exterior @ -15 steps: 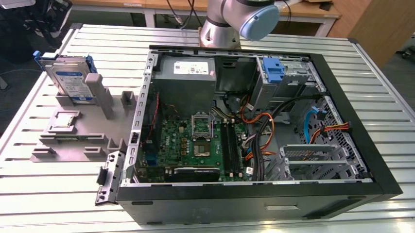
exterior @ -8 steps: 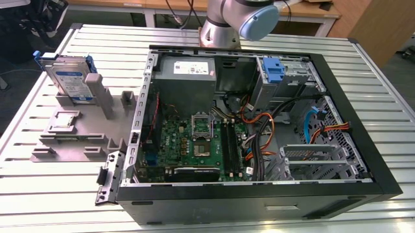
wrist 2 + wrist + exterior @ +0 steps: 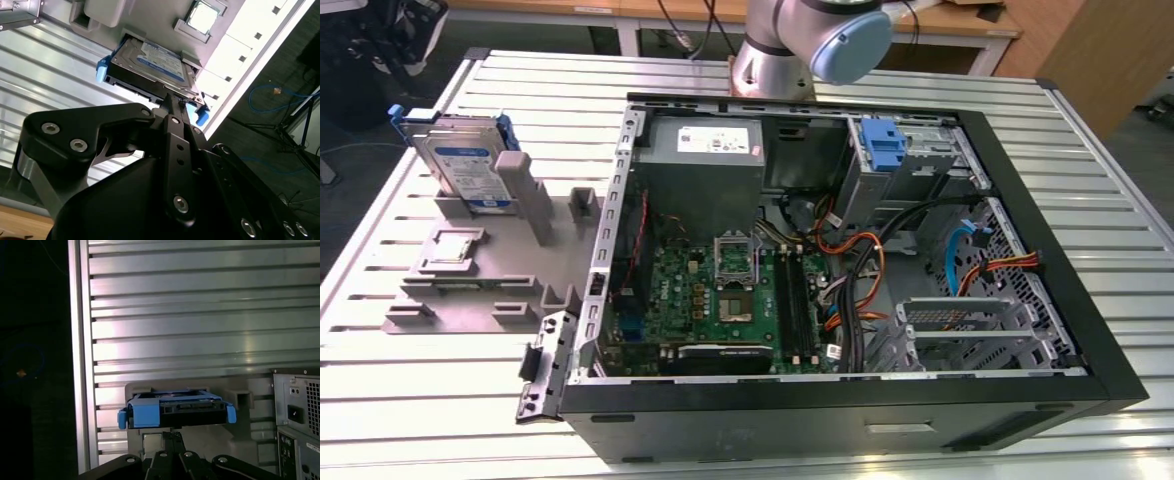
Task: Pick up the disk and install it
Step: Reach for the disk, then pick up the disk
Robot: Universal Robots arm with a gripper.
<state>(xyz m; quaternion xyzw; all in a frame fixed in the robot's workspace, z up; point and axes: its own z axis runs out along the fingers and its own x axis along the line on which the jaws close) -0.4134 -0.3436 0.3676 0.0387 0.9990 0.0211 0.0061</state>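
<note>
1. The black metal gripper (image 3: 169, 100) lay nearest the lens in both wrist views. Its two slim fingers looked pressed together, with nothing held between them.
2. Beyond the tips stood the disk (image 3: 150, 62), a flat silver-grey hard drive with a blue-and-white label and blue plastic rails.
3. The open black computer case (image 3: 854, 425) lay on its side on the ribbed aluminium table (image 3: 427, 400). The disk stood on edge outside the case, in a slot of the moulded grey plastic holder (image 3: 494, 270) just beside the case wall on the exterior view's left.
4. In the first wrist view the gripper was lined up with the disk's narrow connector edge and seemed short of touching it.
5. The step in hand appeared to be the approach for the pick, and nothing was installed yet.
6. A good grasp would probably call for the fingers to be spread wider than the drive's thin body. They should be centred between the blue rails and closed on the flat faces. The lift should run straight along the slot, so the holder's posts would not snag the drive.
7. Inside the case, an upright blue plastic latch (image 3: 885, 150) stood at a bay holding no drive.
</note>
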